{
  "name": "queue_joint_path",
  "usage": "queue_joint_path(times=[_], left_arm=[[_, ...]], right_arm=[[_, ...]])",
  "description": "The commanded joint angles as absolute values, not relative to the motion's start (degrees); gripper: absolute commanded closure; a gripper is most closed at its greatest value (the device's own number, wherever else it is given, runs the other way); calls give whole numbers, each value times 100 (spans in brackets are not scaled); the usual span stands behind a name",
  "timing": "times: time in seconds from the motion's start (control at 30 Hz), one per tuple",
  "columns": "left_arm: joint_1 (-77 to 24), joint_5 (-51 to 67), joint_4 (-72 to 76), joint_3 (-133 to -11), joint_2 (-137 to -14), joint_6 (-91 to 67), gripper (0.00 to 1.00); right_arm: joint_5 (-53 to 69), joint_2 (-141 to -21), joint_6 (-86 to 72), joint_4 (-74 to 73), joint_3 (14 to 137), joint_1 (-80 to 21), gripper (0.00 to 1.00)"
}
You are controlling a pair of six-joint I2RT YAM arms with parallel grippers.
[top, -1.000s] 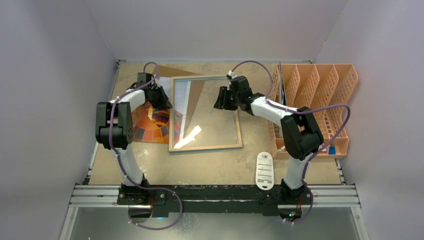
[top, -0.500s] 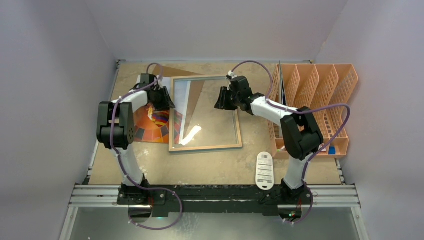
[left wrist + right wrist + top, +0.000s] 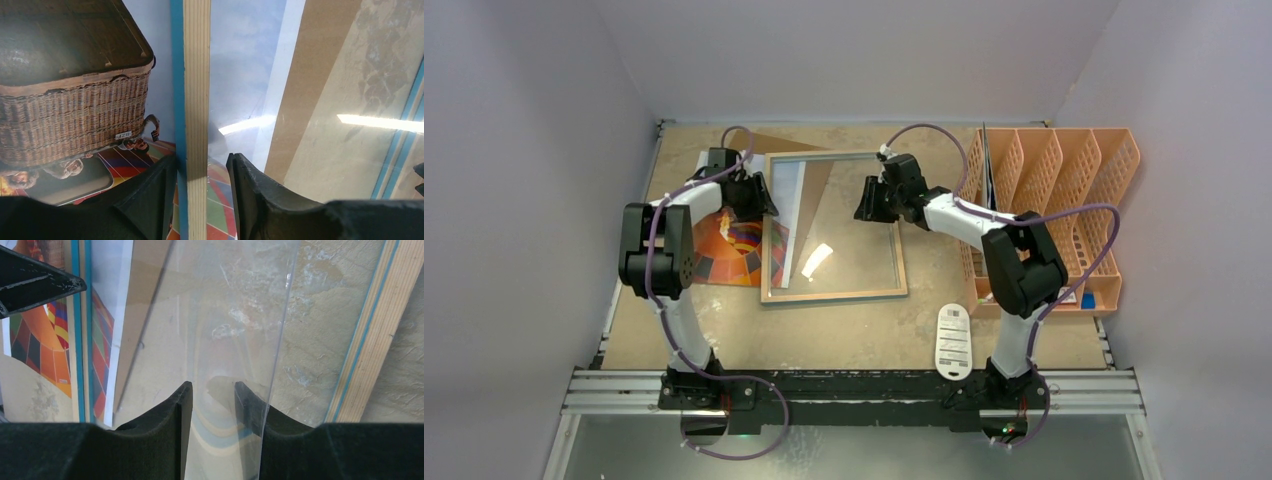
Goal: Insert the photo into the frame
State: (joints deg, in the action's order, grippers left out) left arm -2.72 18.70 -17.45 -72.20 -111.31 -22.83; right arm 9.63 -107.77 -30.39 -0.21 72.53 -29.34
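The frame (image 3: pixel 834 295) lies back-up at mid-table, light wood showing, with its glass pane (image 3: pixel 849 245). The photo (image 3: pixel 729 250), an orange-red balloon print, lies face-up at the left and runs under the frame's left rail. My left gripper (image 3: pixel 752 195) is open astride that rail (image 3: pixel 196 75): its left finger touches the blue side, its right finger stands apart. The basket on the photo (image 3: pixel 75 110) shows beside it. My right gripper (image 3: pixel 871 203) is astride the pane's raised right edge near the right rail (image 3: pixel 370 340). The pane's edge (image 3: pixel 285 315) crosses its right finger.
A brown backing board (image 3: pixel 776 140) lies under the frame's far left corner and shows through the glass (image 3: pixel 310 75). An orange file organizer (image 3: pixel 1054 200) stands at the right. A white remote-like device (image 3: pixel 953 340) lies near the right arm's base. Walls close in on three sides.
My left gripper has shifted slightly right onto the frame's left rail. The bright glare on the glass has shrunk and moved up-right. My right arm has barely moved.
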Motion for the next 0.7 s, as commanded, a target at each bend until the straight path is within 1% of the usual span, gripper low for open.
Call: queue_joint_path(times=[0.0,0.03,0.1,0.2,0.4,0.5,0.57,0.67], left_arm=[[-372,2065,-1780,-7091,-11123,-2161,54],[-369,2041,-1803,-7099,-11145,-2162,54],[-369,1988,-1825,-7102,-11181,-2168,60],[-369,1919,-1874,-7110,-11235,-2162,73],[-374,1816,-1945,-7159,-11316,-2162,88],[-369,1749,-1983,-7176,-11333,-2162,94],[-370,1667,-2041,-7201,-11358,-2162,95],[-371,1498,-2149,-7245,-11405,-2138,96]], right_arm=[[1015,-10834,-3010,70,7497,-3032,61],[1011,-10849,-3013,63,7504,-3031,61],[1011,-10862,-3007,62,7506,-3033,62],[1002,-10879,-3006,53,7513,-3037,62],[1011,-10914,-2998,51,7523,-3034,63],[1011,-10917,-2996,44,7540,-3032,63],[990,-10916,-2992,21,7554,-3037,62],[898,-10869,-2981,18,7587,-3032,57]])
